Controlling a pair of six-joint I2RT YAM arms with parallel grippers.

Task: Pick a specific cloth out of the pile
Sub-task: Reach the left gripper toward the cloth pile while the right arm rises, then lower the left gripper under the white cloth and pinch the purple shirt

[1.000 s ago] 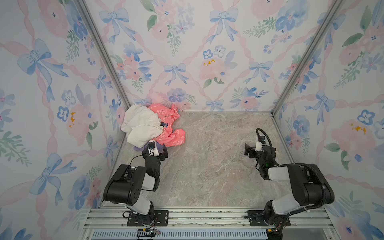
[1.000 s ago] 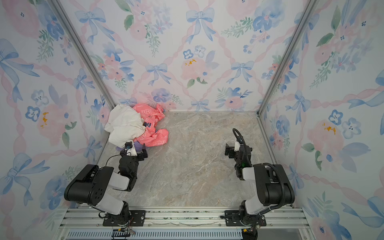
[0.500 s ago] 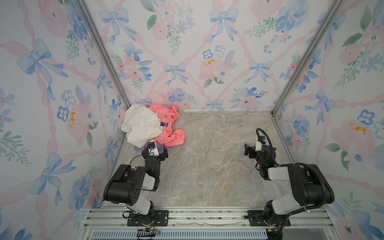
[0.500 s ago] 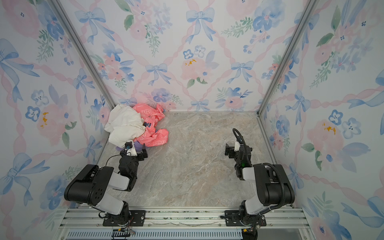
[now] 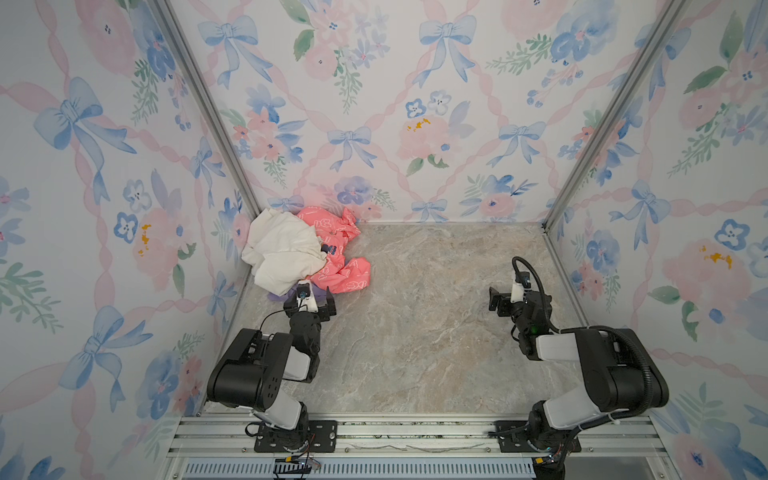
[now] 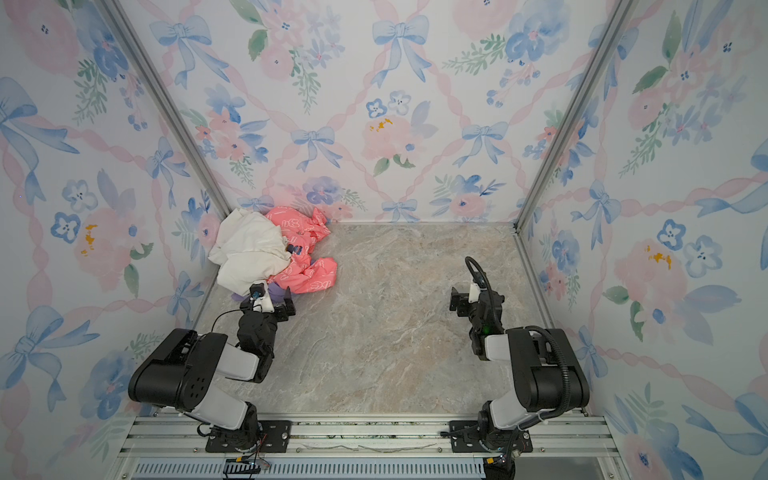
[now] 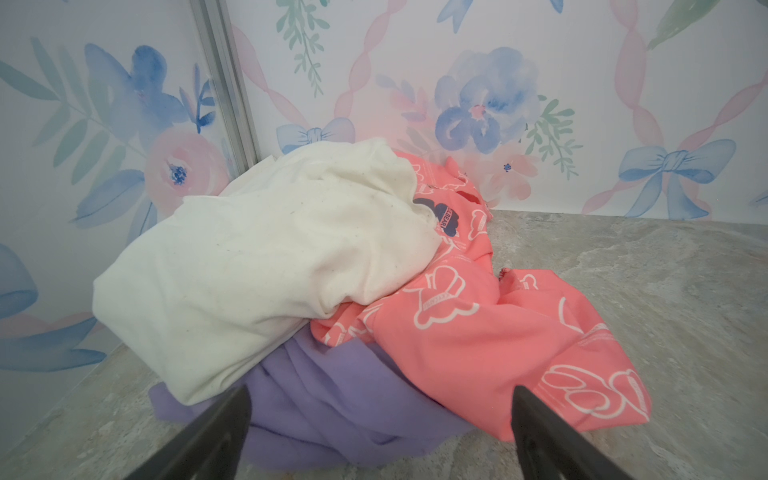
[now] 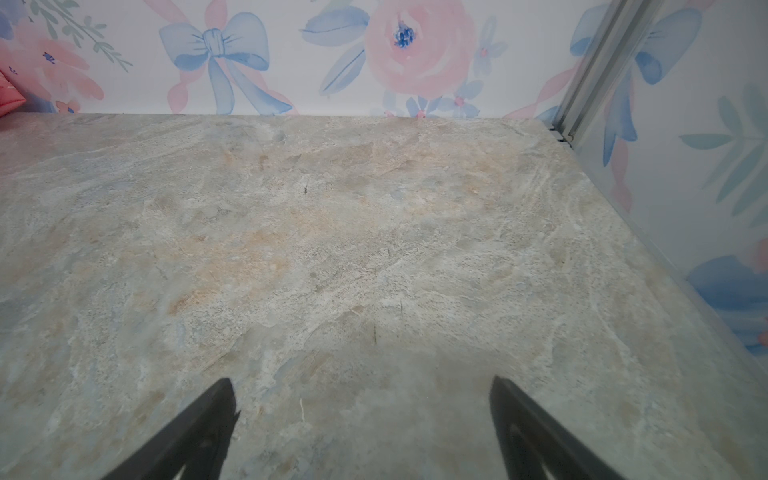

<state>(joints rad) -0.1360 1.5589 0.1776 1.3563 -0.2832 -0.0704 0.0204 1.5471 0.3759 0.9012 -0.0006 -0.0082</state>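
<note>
The pile sits in the far left corner in both top views: a cream-white cloth (image 5: 282, 249) on top, a coral-pink printed cloth (image 5: 343, 270) to its right, and the lavender cloth (image 7: 332, 399) at the bottom. Only the near edge of the lavender cloth (image 5: 275, 296) peeks out from above. My left gripper (image 7: 380, 392) is open, low at the pile's near edge, with the lavender fold lying between its fingers (image 7: 224, 419) and nothing gripped. From above, the other cloths cover most of the lavender. My right gripper (image 8: 361, 382) is open over bare tabletop, far from the pile (image 6: 266, 253).
Floral walls close in the marbled tabletop (image 5: 415, 332) on three sides, with metal corner posts (image 5: 232, 166) at the back. The pile leans against the left wall. The right gripper (image 5: 500, 301) hovers near the right wall. A rail with both arm bases runs along the front.
</note>
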